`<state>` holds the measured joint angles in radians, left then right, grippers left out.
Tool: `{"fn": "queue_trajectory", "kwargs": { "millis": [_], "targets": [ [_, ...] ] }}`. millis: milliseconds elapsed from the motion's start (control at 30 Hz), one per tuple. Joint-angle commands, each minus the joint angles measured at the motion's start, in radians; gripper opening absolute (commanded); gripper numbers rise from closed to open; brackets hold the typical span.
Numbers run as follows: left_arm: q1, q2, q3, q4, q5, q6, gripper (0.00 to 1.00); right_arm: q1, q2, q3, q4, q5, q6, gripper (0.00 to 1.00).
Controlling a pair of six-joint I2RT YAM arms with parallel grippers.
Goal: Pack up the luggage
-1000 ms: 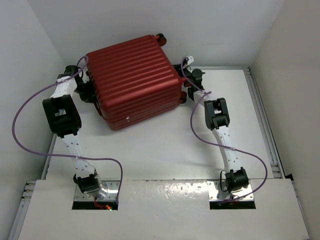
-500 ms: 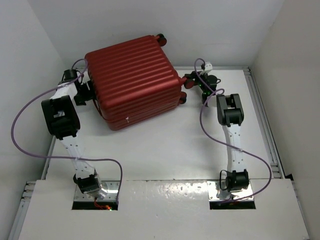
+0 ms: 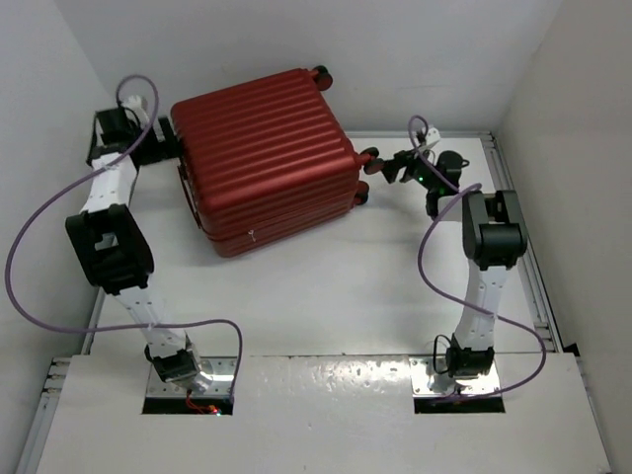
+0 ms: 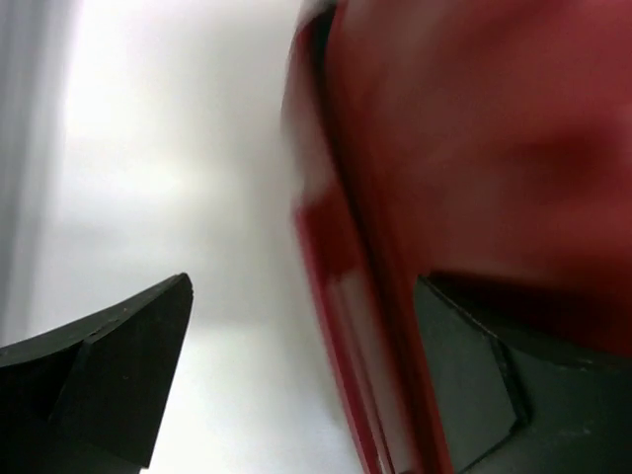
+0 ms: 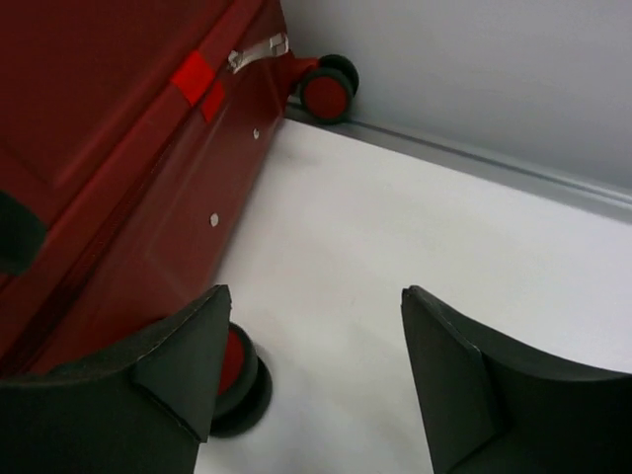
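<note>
The closed red luggage (image 3: 267, 158) lies flat at the far left of the white table (image 3: 336, 296), its side a close blur before the left gripper (image 4: 301, 286), spread wide and clamping nothing, while the right gripper (image 5: 311, 296), also parted and empty, half hides one wheel (image 5: 245, 383).
</note>
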<state>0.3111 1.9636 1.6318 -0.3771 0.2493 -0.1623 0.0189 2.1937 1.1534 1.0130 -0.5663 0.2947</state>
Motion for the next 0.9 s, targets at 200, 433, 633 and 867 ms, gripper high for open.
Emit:
{"fn": "queue_trajectory", "kwargs": {
  "millis": [200,433,633,867],
  "targets": [
    [-0.107,-0.273,0.172,0.205,0.197,0.181,1.00,-0.169,-0.216,-0.035,-0.206,-0.210,-0.103,0.77],
    [-0.162,-0.273,0.191,0.026,0.392,0.279,1.00,-0.169,-0.323,0.087,-0.625,-0.650,-0.601,0.96],
    [-0.216,-0.324,0.080,0.017,0.421,0.279,1.00,-0.093,-0.234,0.542,-1.563,-0.583,-1.320,0.98],
    [-0.241,-0.364,0.023,0.017,0.421,0.279,1.00,-0.027,-0.112,0.793,-1.786,-0.428,-1.475,0.99]
  ]
}}
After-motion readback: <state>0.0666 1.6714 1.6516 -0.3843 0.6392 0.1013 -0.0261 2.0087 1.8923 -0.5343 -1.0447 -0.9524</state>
